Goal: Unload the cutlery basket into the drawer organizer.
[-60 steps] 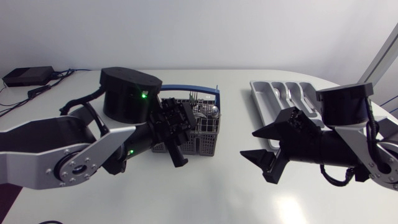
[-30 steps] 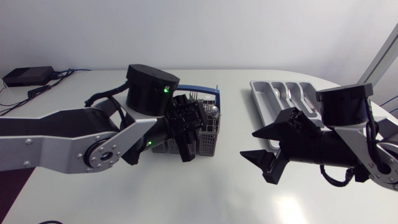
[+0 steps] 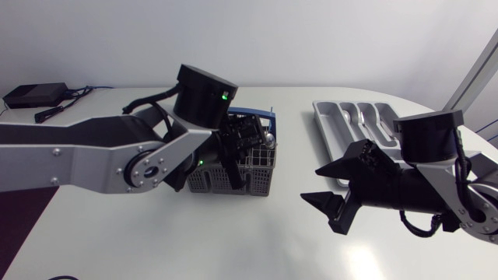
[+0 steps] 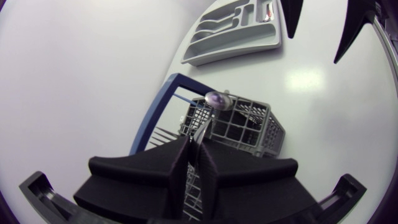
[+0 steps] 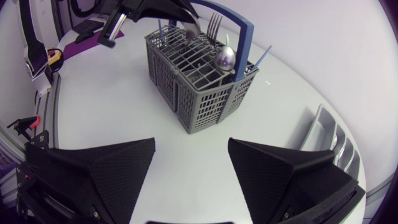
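Two tools are in view. The left tool (image 4: 194,142) is over the cutlery basket (image 4: 249,124), fingers pressed together on the bowl of a spoon (image 4: 217,98). Another spoon's bowl stands above the basket's rim, just beside the blue handle (image 4: 163,99). A fork (image 5: 214,25) also stands upright in the basket. The right tool (image 3: 311,182) hangs over the bare desk (image 3: 257,241) with its fingers wide apart, between the basket and the drawer organizer (image 3: 334,124). The organizer lies well apart from the basket, at the desk's far right.
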Controlling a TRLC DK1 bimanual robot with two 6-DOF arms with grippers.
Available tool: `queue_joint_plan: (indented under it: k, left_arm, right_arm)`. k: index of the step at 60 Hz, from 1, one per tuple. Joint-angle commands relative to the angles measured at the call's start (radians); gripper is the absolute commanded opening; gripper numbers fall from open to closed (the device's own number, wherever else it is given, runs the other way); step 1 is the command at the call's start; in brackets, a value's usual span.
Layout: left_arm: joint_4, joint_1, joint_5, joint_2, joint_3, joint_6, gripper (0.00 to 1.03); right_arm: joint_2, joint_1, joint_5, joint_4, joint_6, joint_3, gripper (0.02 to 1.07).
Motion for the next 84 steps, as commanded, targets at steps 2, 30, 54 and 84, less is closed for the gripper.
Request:
queue_joint_plan:
  k: [2, 30, 54, 84]
  left_arm:
    - [-0.053, -0.002, 0.022, 0.027, 0.022, -0.081, 0.03]
    - [0.002, 0.004, 0.022, -0.077, -0.044, -0.225, 0.03]
    - [0.154, -0.031, 0.022, -0.122, -0.196, -0.307, 0.03]
    - [0.194, -0.071, 0.022, -0.149, -0.217, -0.293, 0.03]
  right_arm:
    - [0.0, -0.005, 0.001, 0.016, -0.004, -0.03, 0.87]
    - [-0.009, -0.009, 0.001, 0.019, -0.006, -0.042, 0.87]
    - [-0.015, -0.014, 0.001, 0.025, -0.004, -0.054, 0.87]
    - [-0.002, 0.017, 0.024, 0.043, 0.011, -0.057, 0.87]
